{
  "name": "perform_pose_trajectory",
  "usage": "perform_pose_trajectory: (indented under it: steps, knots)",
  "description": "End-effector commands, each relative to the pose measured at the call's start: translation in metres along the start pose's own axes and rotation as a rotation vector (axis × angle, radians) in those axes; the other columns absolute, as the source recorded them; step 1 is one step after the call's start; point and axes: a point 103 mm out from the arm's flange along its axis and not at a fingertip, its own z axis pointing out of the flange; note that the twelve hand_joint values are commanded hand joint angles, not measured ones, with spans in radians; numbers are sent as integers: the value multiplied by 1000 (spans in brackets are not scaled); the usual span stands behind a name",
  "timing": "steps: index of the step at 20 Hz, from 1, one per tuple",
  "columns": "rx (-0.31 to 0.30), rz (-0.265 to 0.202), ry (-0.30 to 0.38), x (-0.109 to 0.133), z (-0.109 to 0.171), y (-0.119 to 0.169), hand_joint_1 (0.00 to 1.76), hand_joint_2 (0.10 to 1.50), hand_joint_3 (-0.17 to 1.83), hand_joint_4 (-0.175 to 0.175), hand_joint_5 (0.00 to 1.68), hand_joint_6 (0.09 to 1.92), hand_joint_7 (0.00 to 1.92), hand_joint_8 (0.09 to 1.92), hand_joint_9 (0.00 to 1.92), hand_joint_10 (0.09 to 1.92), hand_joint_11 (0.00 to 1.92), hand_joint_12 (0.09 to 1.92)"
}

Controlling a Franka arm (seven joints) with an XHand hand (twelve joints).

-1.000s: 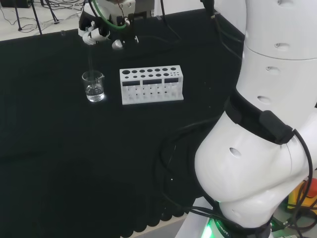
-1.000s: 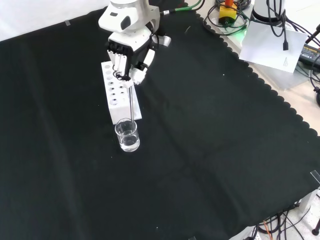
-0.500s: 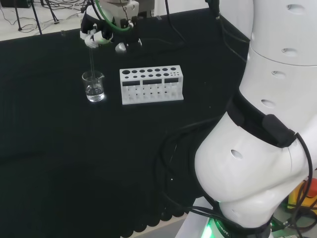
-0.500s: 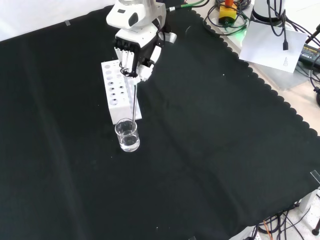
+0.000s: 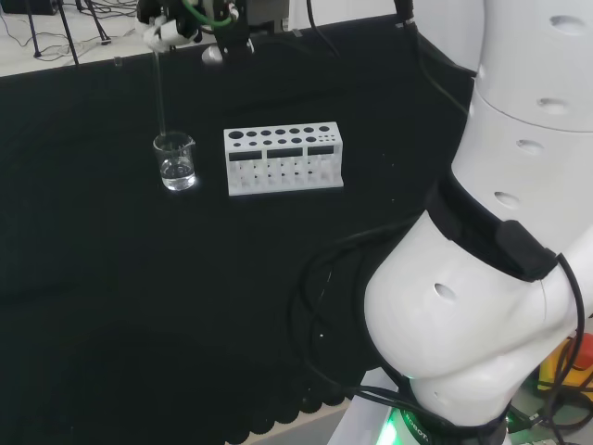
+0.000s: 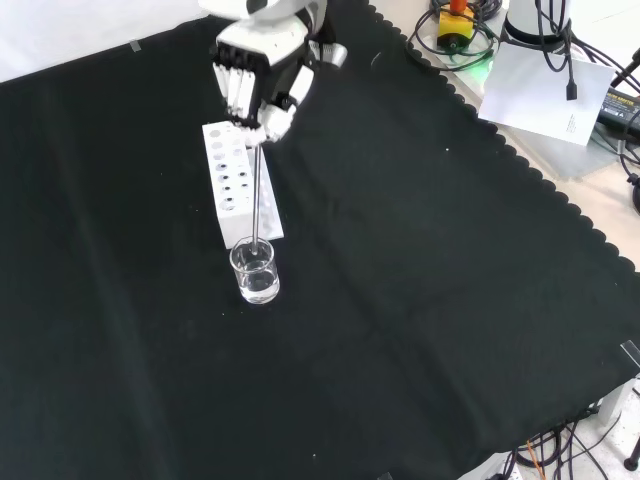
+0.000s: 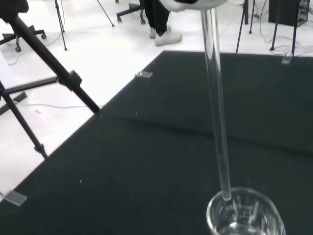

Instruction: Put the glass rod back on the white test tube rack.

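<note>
The glass rod [image 6: 259,195] is being held at its upper end by the hand [image 6: 256,85], whose fingers [image 6: 238,92] and thumb are being curled around it in a pinch. The rod is being kept nearly upright. Its lower tip is being shown at the level of the rim of the beaker [image 6: 254,271], just at the beaker's mouth in the wrist view; whether the tip is a little inside or just above the rim cannot be told. A small amount of clear liquid is being held in the beaker.

The white test tube rack [image 6: 237,193] is standing on the black cloth [image 6: 420,300], just beside the beaker. In the front view the rack is being seen behind the beaker, toward the far edge of the cloth; in the head view the rack [image 5: 283,159] is being seen to the right of the beaker [image 5: 175,161], with a small gap between them. The holes of the rack are being shown as dark circles on its top.

In the head view the hand [image 5: 176,25] is being seen near the far edge of the cloth, above the beaker, and the rod [image 5: 159,93] is hanging down from it.
</note>
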Motion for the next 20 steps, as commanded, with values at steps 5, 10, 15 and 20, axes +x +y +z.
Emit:
perform_pose_trajectory:
  steps: [5,10,15,20]
  knots:
    - [-15,51,-19,-26,-41,-20,1297,1073,1,-175,1074,544,1106,1116,1570,890,1613,788]
    - [-43,147,-24,-65,-53,-36,1297,1073,1,-175,1073,545,1105,1116,1570,890,1613,788]
    - [-92,243,-31,-110,-69,-65,1297,1074,1,-175,1072,546,1105,1117,1570,890,1613,789]
    - [-115,288,-32,-141,-79,-93,1297,1074,1,-175,1072,547,1105,1117,1570,890,1613,789]
